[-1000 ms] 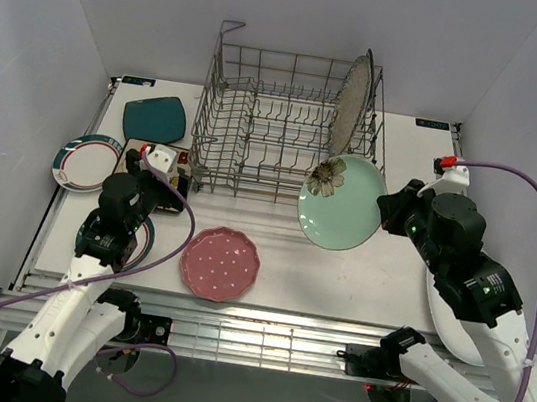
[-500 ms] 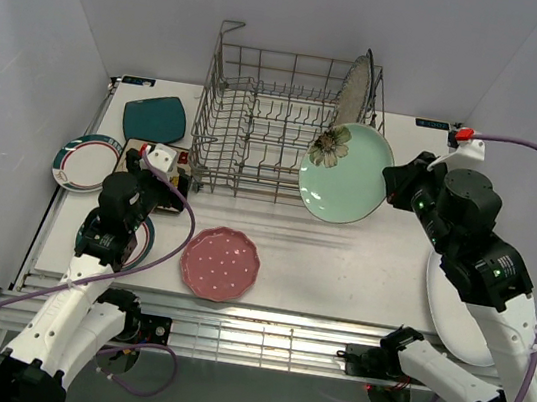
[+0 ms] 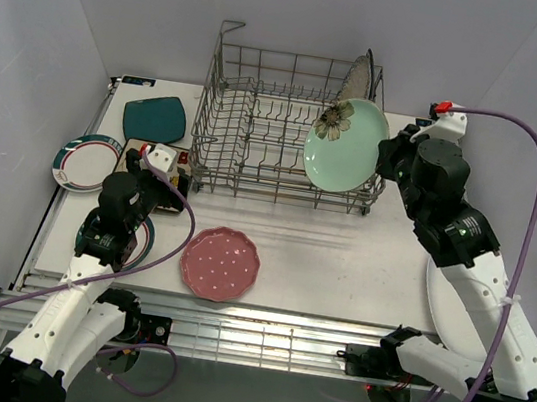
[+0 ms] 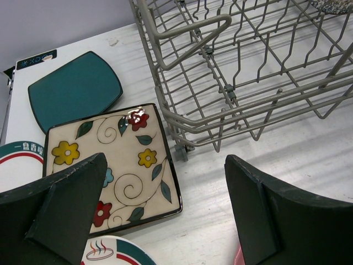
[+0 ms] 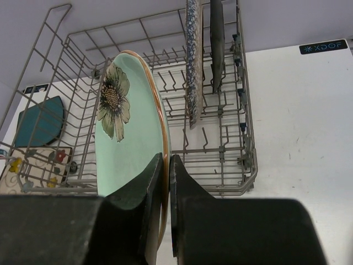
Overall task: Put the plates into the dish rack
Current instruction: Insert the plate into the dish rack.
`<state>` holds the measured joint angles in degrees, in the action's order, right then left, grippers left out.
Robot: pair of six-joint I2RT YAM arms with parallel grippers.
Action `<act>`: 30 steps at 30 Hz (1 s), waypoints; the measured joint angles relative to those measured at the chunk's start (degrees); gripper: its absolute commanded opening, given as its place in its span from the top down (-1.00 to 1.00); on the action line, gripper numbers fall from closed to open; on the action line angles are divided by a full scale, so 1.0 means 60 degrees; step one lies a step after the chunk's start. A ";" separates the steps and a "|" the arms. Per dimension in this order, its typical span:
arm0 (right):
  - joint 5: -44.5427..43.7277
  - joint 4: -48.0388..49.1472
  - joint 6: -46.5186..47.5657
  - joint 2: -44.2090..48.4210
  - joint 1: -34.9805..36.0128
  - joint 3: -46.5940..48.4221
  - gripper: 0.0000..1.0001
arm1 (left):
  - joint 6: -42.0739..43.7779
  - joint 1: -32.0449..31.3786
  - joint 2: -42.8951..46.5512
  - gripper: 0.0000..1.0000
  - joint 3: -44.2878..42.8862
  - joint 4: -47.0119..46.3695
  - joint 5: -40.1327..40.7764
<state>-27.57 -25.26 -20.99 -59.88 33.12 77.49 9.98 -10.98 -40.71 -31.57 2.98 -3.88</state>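
Teal square (image 3: 154, 118) is set near far-L edge of table (image 3: 340, 262). L gripper (image 4: 165, 165) is held w/ fingers spread wide, empty, above floral square (image 4: 113, 165); pink dotted plate (image 3: 221, 264) lies at its 5 o'clock, bare table around. Mint plate (image 3: 344, 157) is pinched by rim in R gripper (image 5: 167, 165), upright at R end of dish rack (image 3: 259, 129); free tines (image 3: 282, 112) at 9 o'clock, speckled plate (image 3: 352, 87) slotted at 12 o'clock.

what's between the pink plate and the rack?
Nothing. In the top view, only bare table lies between the pink plate and the rack.
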 measured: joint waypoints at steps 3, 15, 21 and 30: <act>-0.0117 0.0361 0.0124 -0.0404 0.0004 0.0015 0.84 | -0.0007 0.0000 0.0007 -0.96 0.0000 0.0004 0.0000; -0.0914 0.1355 0.1111 -0.2313 0.0007 0.1060 0.85 | -0.0069 0.0000 -0.0109 -0.96 -0.0055 0.0087 -0.0004; -0.1530 0.2069 0.1916 -0.3555 0.0011 0.1887 0.84 | -0.0095 0.0000 -0.0135 -0.96 -0.0058 0.0200 -0.0004; -0.2055 0.3679 0.3603 -0.5595 0.0011 0.2867 0.84 | -0.0098 0.0000 -0.0284 -0.96 -0.0200 0.0259 -0.0004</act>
<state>-39.90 -3.18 0.62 -93.45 33.19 94.70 9.39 -10.98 -42.41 -32.77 4.54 -3.90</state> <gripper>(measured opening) 0.108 0.979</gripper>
